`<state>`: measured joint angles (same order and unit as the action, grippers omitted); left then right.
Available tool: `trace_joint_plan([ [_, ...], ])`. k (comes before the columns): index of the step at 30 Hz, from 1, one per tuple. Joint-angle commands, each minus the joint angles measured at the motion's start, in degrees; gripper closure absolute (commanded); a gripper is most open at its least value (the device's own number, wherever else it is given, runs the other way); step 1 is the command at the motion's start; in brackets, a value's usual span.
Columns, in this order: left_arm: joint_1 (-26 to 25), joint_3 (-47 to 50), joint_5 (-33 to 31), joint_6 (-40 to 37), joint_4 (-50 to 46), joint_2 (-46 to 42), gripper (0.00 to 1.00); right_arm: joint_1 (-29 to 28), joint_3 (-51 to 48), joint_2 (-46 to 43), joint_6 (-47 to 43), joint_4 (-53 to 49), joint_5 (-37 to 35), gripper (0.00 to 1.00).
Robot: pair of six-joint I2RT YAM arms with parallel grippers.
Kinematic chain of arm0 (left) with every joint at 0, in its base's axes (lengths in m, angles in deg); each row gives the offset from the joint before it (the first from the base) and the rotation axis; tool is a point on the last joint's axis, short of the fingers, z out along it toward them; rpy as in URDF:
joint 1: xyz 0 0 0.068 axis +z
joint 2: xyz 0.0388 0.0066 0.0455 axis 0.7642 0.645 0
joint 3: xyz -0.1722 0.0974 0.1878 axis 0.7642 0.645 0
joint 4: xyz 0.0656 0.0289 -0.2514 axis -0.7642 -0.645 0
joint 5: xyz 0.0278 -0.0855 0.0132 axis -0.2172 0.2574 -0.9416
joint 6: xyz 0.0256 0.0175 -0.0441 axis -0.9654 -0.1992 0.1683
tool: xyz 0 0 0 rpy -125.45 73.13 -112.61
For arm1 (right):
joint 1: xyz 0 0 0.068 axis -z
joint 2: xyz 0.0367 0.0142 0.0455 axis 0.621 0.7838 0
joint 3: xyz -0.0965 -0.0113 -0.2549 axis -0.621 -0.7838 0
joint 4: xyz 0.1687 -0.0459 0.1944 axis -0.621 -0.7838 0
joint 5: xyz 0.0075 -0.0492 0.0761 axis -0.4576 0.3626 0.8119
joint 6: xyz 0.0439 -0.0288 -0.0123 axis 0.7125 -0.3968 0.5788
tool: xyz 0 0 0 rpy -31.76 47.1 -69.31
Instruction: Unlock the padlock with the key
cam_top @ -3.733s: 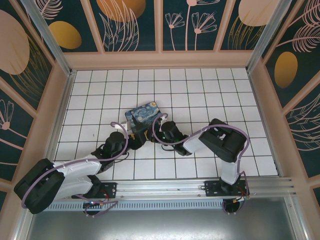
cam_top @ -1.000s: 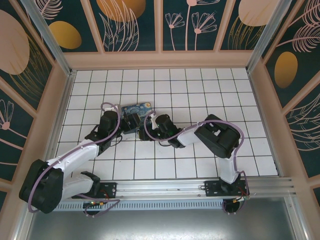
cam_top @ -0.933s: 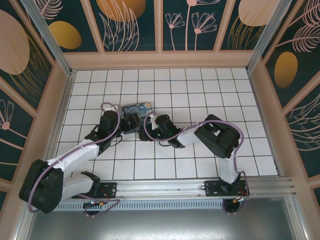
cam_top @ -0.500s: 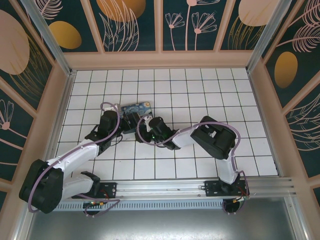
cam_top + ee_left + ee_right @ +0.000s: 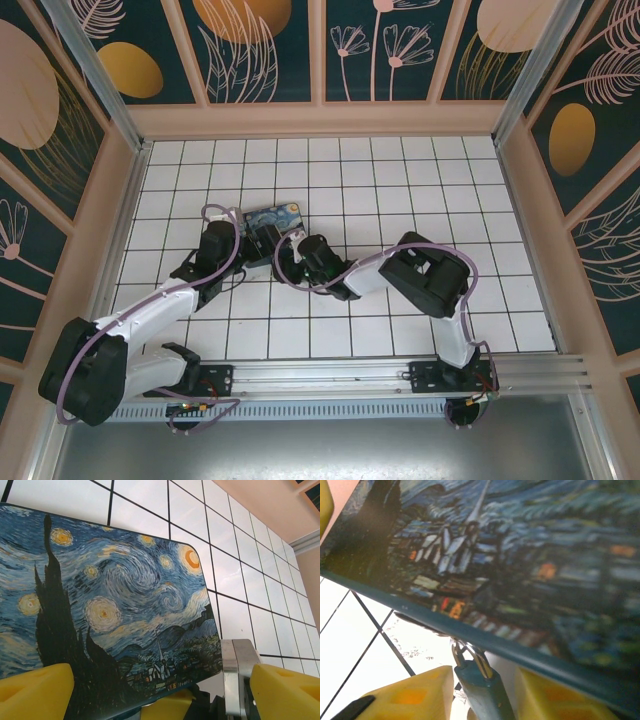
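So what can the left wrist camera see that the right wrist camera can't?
Left wrist camera: the painted box from above, with swirly sky, stars and a tall dark tree, a pink wall far off, and the left gripper spread wide.
Right wrist camera: the box's teal edge close up, and a dark blue piece with thin metal loops on top, between the fingers of the right gripper. Key or padlock? I can't tell.
Both: the same box, white tiles and yellow fingers.

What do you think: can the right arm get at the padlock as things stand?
Probably yes: the padlock, hanging at the edge of the starry-night box, sits between the fingers of the right gripper, nothing in the way.
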<state>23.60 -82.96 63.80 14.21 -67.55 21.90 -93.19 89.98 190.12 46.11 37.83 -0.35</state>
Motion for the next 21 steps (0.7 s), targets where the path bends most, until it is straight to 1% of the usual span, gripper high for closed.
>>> trace_joint_plan([
  [1,0.2,-0.3,0.9,0.5,1.9,0.3,0.09,0.7,-2.8,0.8,2.3,-2.5,2.0,0.68],
  [6,0.2,-0.1,0.9,0.6,1.8,0.0,0.09,0.7,-3.0,0.8,2.7,-2.1,2.9,0.82],
  [11,0.3,0.6,1.7,1.1,2.3,0.0,0.09,0.8,-2.5,0.5,3.5,-1.4,4.7,1.00],
  [17,0.3,3.6,4.0,1.4,2.5,-2.2,0.09,1.2,-2.2,-1.5,7.1,-1.3,8.0,1.00],
  [21,0.2,7.9,7.0,1.7,5.0,-3.8,0.12,2.2,-3.2,-2.7,11.7,1.0,11.7,1.00],
])
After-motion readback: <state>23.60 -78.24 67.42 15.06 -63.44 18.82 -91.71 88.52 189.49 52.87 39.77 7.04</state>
